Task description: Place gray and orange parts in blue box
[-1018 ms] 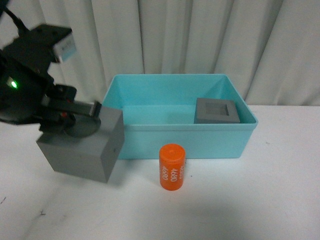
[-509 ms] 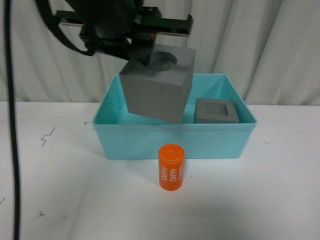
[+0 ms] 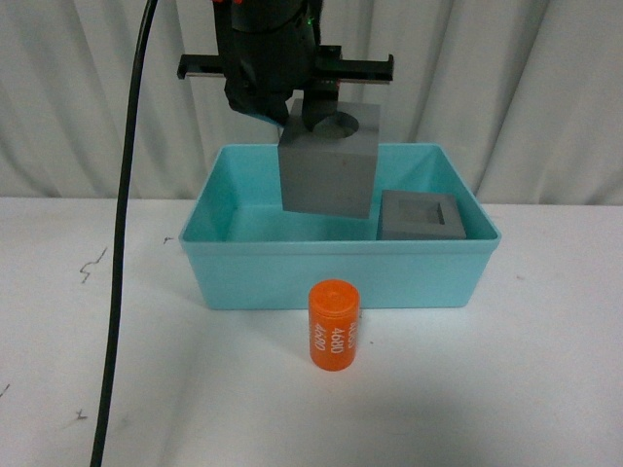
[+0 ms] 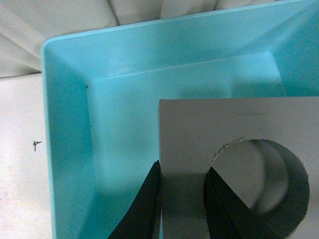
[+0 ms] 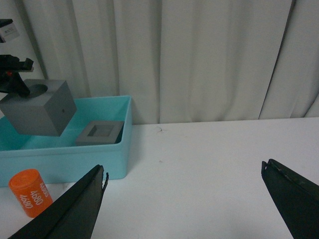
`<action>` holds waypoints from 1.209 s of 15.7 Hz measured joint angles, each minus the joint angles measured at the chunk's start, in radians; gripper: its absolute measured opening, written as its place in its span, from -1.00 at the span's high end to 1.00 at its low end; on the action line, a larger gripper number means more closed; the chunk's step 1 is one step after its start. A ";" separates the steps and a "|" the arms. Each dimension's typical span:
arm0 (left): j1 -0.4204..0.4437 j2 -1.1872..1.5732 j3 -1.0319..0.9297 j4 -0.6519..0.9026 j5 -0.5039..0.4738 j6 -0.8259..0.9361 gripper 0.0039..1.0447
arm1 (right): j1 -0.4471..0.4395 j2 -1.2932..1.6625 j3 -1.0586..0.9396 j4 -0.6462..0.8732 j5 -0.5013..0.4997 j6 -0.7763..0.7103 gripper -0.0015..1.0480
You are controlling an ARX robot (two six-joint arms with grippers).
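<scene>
Front view: left gripper (image 3: 304,115) pinches the recessed gray cube (image 3: 326,175) by its wall, over the blue box (image 3: 292,277). Lower it level, left of the square cube (image 3: 421,216) inside, before releasing. Right gripper (image 5: 183,169) gapes open.

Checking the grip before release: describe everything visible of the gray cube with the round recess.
The gray cube with the round recess is matte and sharp-edged, with one circular hollow in its top. It hangs slightly tilted over the blue box, clear of its rim. The left hand clamps the wall between a side face and the hollow; nothing else touches it.
</scene>
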 joint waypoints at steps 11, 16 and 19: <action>0.093 0.005 -0.146 0.065 -0.030 -0.019 0.65 | 0.000 0.000 0.000 0.000 0.000 0.000 -0.87; 0.115 0.005 -0.155 0.060 -0.051 -0.008 0.65 | 0.000 0.000 0.000 0.000 0.000 0.000 -0.87; 0.128 0.005 -0.174 0.055 -0.043 -0.008 0.65 | 0.000 0.000 0.000 0.000 0.000 0.000 -0.87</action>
